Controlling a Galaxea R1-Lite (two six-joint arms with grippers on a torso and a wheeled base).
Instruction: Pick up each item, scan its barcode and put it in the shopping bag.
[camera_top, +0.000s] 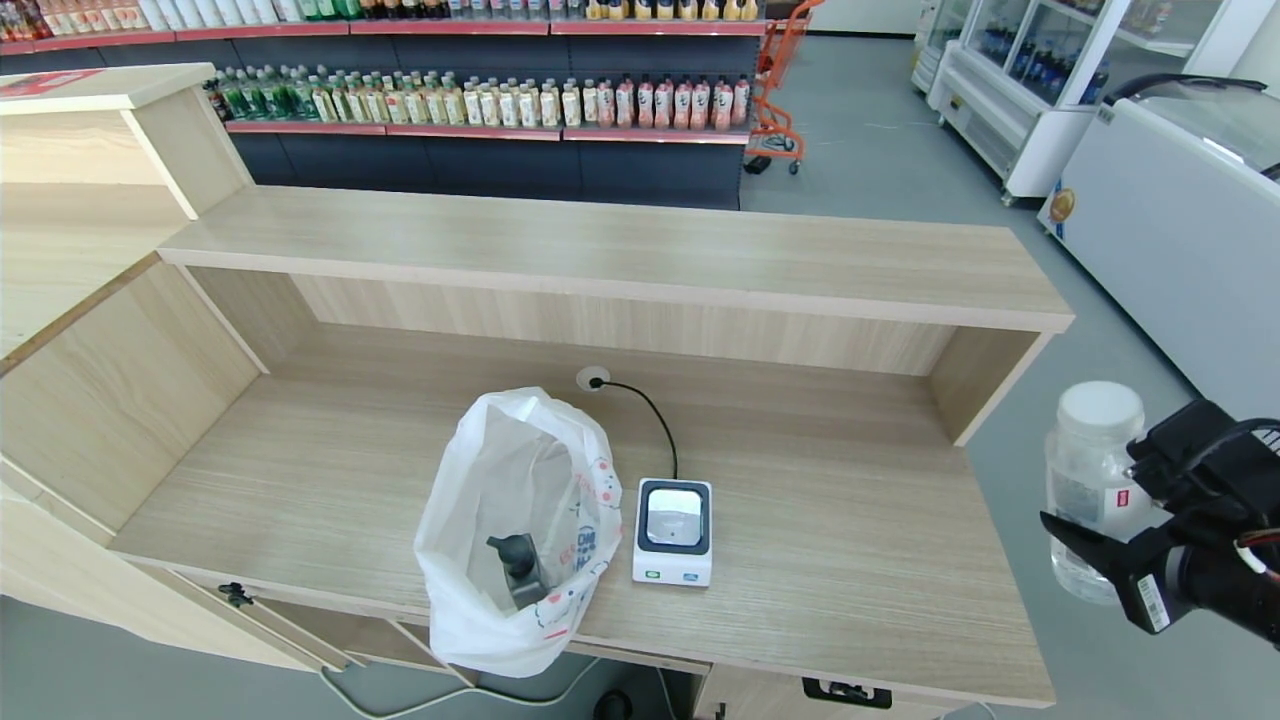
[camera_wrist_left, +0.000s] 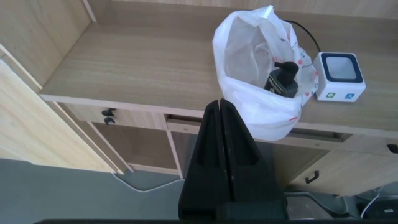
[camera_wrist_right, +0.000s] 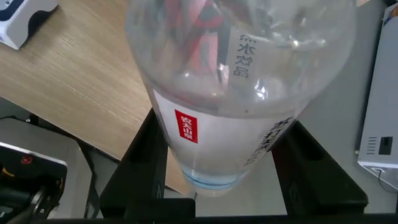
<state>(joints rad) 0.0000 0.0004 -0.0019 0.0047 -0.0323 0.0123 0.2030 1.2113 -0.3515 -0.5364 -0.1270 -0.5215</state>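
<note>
Head view first: we see the right gripper clamped on a clear plastic water bottle with a white cap, held upright out past the right end of the pale wooden counter, over the grey floor and well apart from everything on the counter. In the right wrist view the two black fingers press the bottle's lower body from either side, with its printed label facing the camera. Near the counter's front edge, about midway along it, stands the white box scanner with a dark glass window, and just beside it, on its left, the white plastic shopping bag sits open with a dark pump-topped container already inside. The left gripper has its fingers pressed together, holds nothing, and hangs above and in front of the front edge, short of the bag. We judge the pick-up of this bottle done and the scan to be the step in hand. The next move calls for carrying the bottle in over the right end to the scanner and turning its label towards the glass; we cannot tell where the barcode sits.
</note>
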